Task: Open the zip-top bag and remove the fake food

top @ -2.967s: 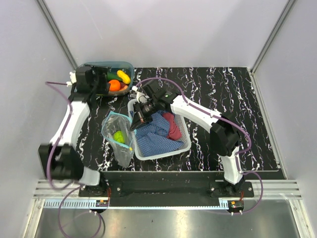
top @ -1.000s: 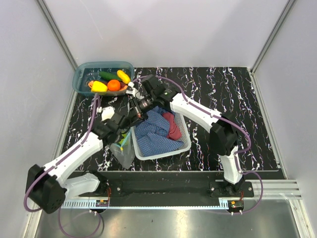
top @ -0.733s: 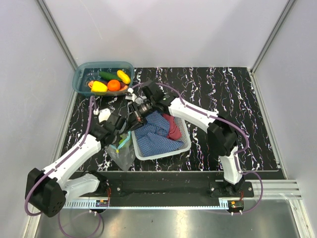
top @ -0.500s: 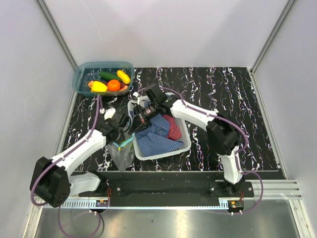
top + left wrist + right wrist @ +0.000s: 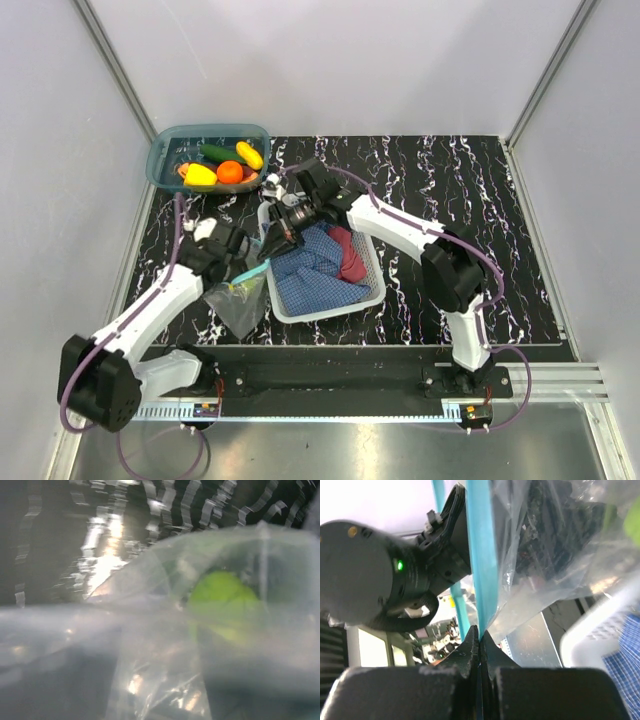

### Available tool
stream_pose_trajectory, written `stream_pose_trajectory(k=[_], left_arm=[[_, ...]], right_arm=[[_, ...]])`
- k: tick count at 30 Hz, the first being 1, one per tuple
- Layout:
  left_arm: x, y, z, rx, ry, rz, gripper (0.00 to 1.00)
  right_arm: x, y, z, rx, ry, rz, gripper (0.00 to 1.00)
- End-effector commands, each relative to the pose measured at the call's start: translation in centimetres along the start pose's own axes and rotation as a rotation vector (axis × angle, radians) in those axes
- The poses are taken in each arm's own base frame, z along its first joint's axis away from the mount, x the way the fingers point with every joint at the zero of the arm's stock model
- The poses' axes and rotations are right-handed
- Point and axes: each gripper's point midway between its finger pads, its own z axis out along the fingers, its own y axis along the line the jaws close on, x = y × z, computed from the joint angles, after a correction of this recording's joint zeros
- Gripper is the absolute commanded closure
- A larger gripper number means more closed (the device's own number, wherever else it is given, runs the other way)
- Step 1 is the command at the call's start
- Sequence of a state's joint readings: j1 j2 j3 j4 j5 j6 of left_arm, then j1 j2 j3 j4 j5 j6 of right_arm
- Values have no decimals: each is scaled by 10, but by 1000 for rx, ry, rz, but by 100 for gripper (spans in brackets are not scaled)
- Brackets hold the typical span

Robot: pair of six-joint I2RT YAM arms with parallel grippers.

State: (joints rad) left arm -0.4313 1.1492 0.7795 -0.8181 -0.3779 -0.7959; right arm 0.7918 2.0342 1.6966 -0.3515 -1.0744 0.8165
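Two arms crowd the zip-top bag (image 5: 238, 305), which hangs from the R gripper just left of the white basket (image 5: 330, 312). R gripper (image 5: 479, 641) is pressed tight on the bag's teal zip strip (image 5: 481, 555). L gripper (image 5: 236, 264) sits at the bag's mouth; it's spread. One pc of fake food (image 5: 223, 600), lime-green, is inside the bag. Orange, yellow & dark green pcs sit in the teal bin (image 5: 160, 150), far-left corner.
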Motion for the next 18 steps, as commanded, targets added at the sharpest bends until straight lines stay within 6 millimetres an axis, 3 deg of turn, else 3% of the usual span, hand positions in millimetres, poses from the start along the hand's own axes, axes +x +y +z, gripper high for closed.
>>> stream_pose_trajectory(k=[1, 6, 11, 15, 18], left_arm=[[-26, 44, -26, -103, -98, -68, 29], [-30, 52, -39, -90, -123, -108, 29], [-27, 34, -25, -49, -78, -131, 34], [-37, 13, -18, 4, -75, -116, 43], [-41, -6, -16, 69, -50, -93, 61]], right_arm=[[8, 49, 11, -106, 82, -109, 100], [1, 55, 23, -118, 93, -119, 100], [2, 23, 24, -83, 94, -69, 100], [4, 9, 18, -63, 83, -45, 100], [5, 6, 14, -52, 70, -45, 100]])
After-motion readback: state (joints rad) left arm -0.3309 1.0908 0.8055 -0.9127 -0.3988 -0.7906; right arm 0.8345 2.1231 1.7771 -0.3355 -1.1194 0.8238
